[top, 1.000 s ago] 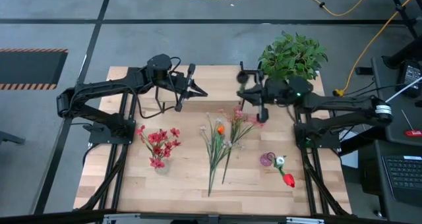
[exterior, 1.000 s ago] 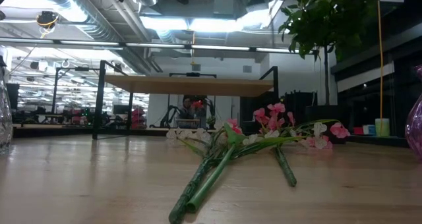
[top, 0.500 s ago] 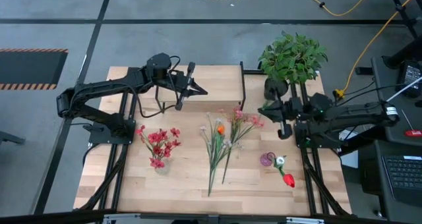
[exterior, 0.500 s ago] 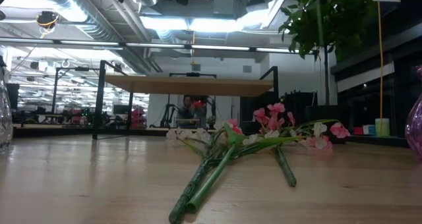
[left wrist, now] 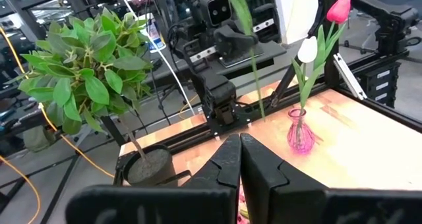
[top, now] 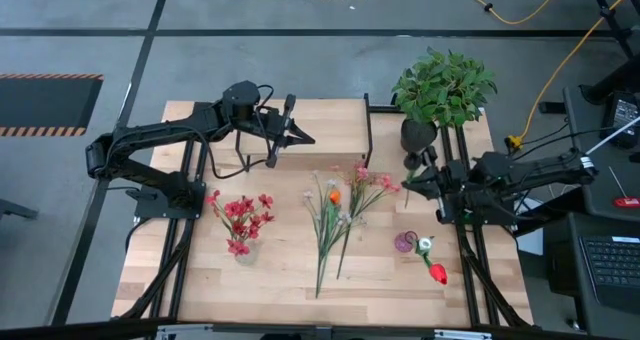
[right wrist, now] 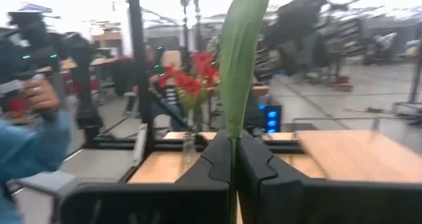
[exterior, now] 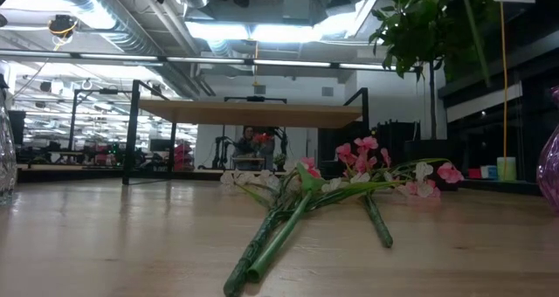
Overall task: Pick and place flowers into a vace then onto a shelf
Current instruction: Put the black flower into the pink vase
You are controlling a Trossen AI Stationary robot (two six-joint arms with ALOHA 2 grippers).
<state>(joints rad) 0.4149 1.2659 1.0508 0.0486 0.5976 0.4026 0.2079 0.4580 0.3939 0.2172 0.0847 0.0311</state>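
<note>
Right end effector (top: 408,183) clamped on a green flower stem (right wrist: 241,59), beside loose flowers (top: 335,215) on table (top: 280,270). Left end effector (top: 305,139) pinched together, empty, over shelf (top: 330,120).

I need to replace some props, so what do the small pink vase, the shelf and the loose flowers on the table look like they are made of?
The pink vase looks like clear tinted glass: glossy, and light passes through it. The shelf seems a pale, matte wood board on a thin black metal frame. The loose flowers look artificial, probably plastic stems with fabric blooms; their stems are green, one smooth and others rough.
</note>
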